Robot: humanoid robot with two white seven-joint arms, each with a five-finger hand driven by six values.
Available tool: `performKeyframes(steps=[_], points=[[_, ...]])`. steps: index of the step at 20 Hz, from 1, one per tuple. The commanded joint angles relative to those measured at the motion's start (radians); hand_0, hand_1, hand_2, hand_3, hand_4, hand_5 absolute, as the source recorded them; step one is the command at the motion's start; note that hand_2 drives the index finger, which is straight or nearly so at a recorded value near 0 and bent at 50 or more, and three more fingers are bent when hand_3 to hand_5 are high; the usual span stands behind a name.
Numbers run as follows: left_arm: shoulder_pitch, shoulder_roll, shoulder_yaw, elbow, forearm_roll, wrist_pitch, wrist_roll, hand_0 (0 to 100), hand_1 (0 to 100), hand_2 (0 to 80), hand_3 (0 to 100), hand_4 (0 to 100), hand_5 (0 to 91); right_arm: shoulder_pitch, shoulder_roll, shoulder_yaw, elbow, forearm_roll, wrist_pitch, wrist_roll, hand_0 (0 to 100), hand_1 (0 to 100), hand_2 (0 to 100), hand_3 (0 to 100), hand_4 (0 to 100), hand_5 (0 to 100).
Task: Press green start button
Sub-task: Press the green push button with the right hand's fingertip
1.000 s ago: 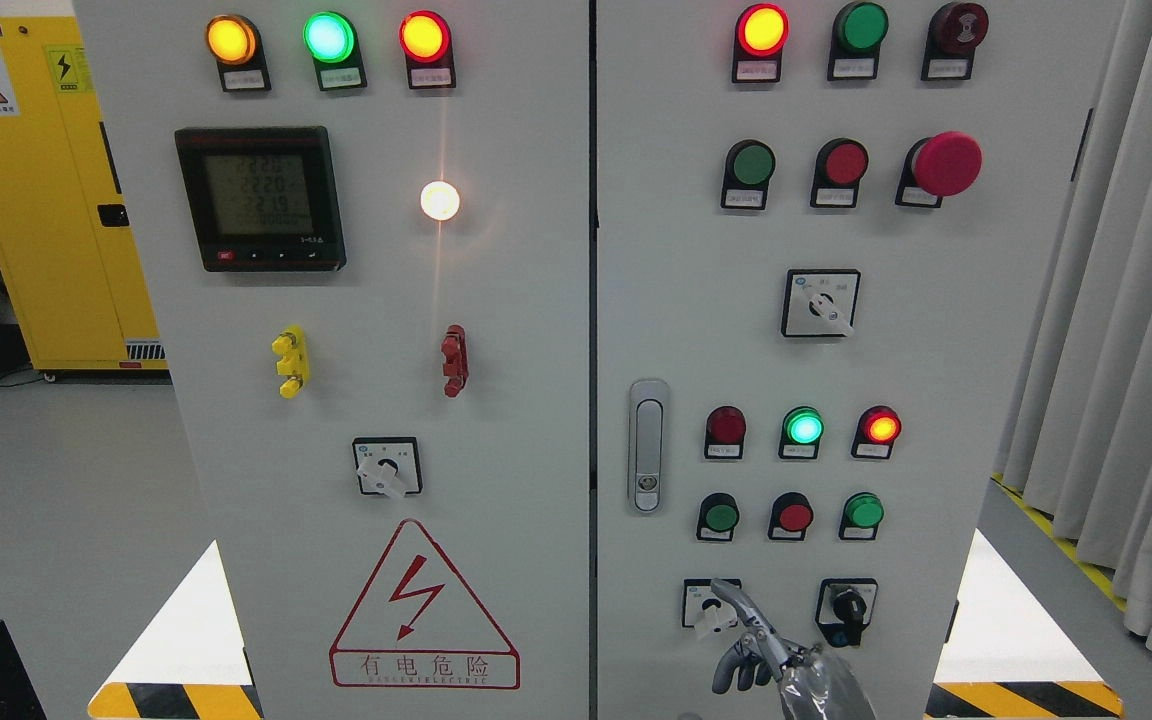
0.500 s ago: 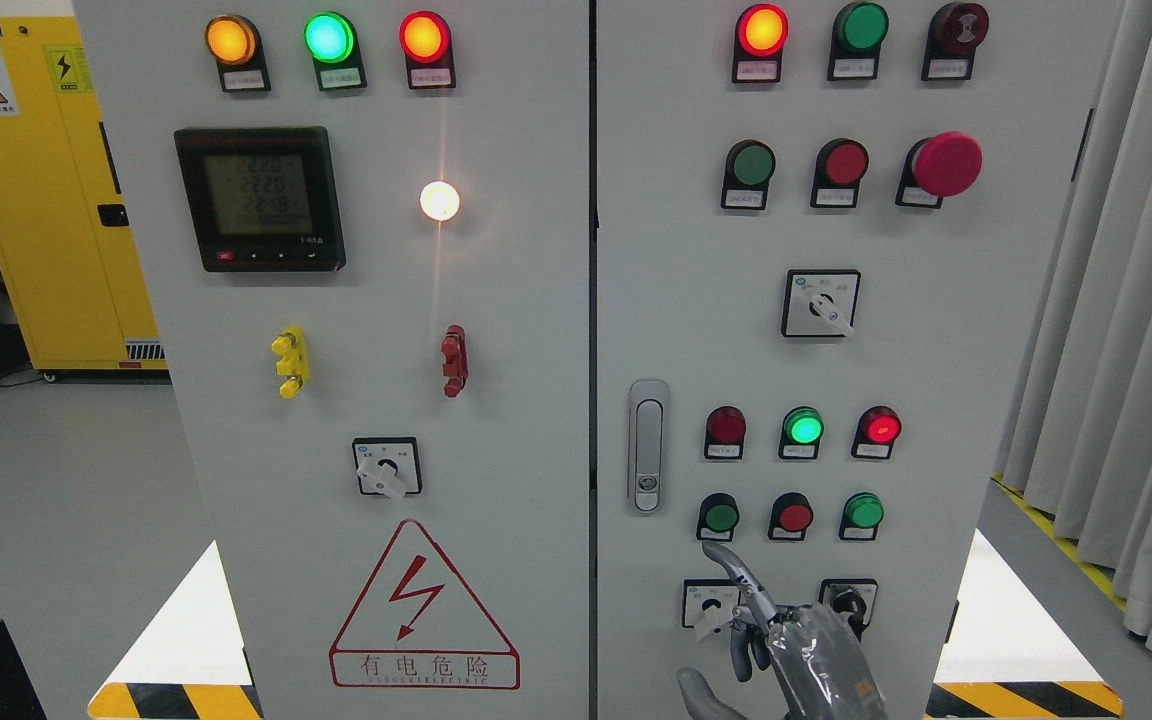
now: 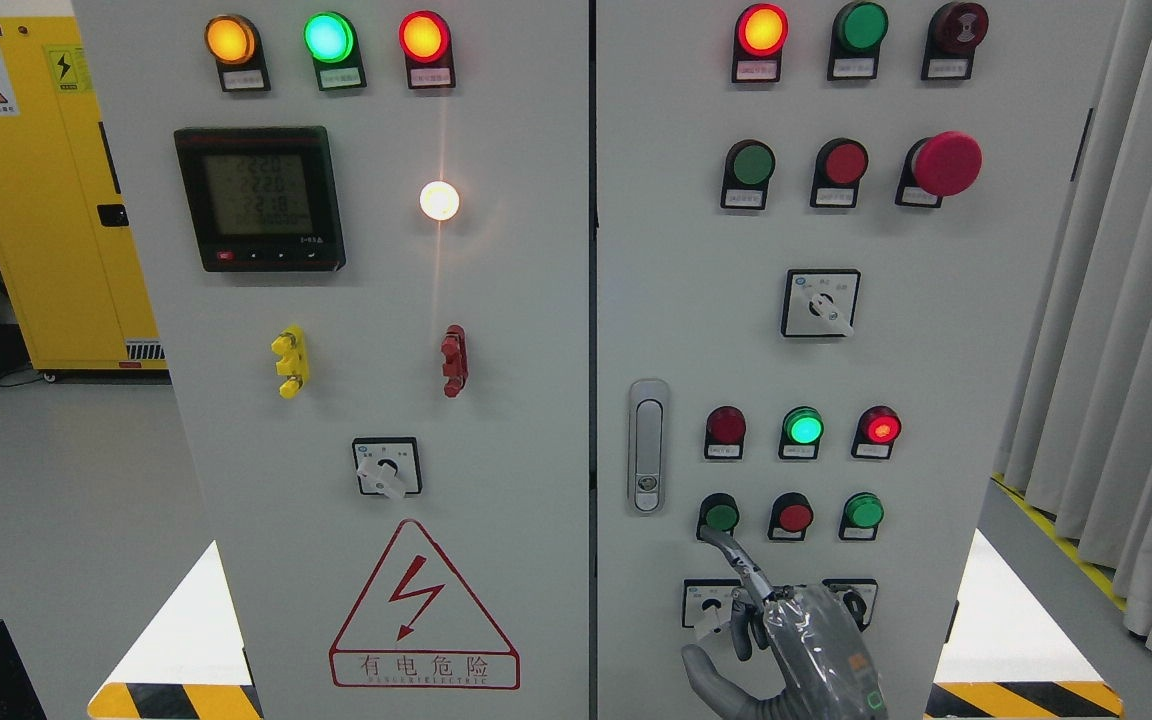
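Note:
The green push button [image 3: 721, 517] sits at the left of the lower row of three on the right cabinet door [image 3: 936, 330]. My right hand [image 3: 748, 612] comes up from the bottom edge, wrapped in clear film. Its index finger [image 3: 728, 555] is stretched out up and to the left, and the tip is at the button's lower edge. The other fingers are curled and hold nothing, and the thumb [image 3: 704, 678] sticks out low on the left. Whether the tip is pressing on the button cannot be told. The left arm does not show.
A red button [image 3: 794, 517] and another green button [image 3: 864, 511] sit right of the target. Selector switches [image 3: 708, 603] lie partly behind the hand. Lit lamps [image 3: 803, 428] are above and a door latch [image 3: 647, 445] is to the left. A red mushroom stop [image 3: 946, 163] is higher up.
My right hand has risen from the bottom edge. The index fingertip has moved from the selector switch up to the lower edge of the green button.

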State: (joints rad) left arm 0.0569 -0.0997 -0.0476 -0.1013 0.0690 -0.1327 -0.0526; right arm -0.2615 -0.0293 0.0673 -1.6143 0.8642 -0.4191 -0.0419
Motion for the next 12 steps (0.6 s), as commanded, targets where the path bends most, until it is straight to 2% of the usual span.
performKeyframes(steps=[1, 12], points=[[0.0, 0.0, 0.0, 0.0, 0.0, -0.001, 0.0, 12, 56, 0.0, 0, 0, 0.0, -0.027, -0.008, -0.007, 0.066, -0.002, 0.0, -0.001, 43, 77, 0, 93, 99, 100], [0.0, 0.0, 0.0, 0.0, 0.0, -0.001, 0.0, 12, 56, 0.0, 0, 0, 0.0, -0.028, -0.009, -0.034, 0.065, -0.011, 0.0, 0.0, 43, 77, 0, 93, 99, 100]])
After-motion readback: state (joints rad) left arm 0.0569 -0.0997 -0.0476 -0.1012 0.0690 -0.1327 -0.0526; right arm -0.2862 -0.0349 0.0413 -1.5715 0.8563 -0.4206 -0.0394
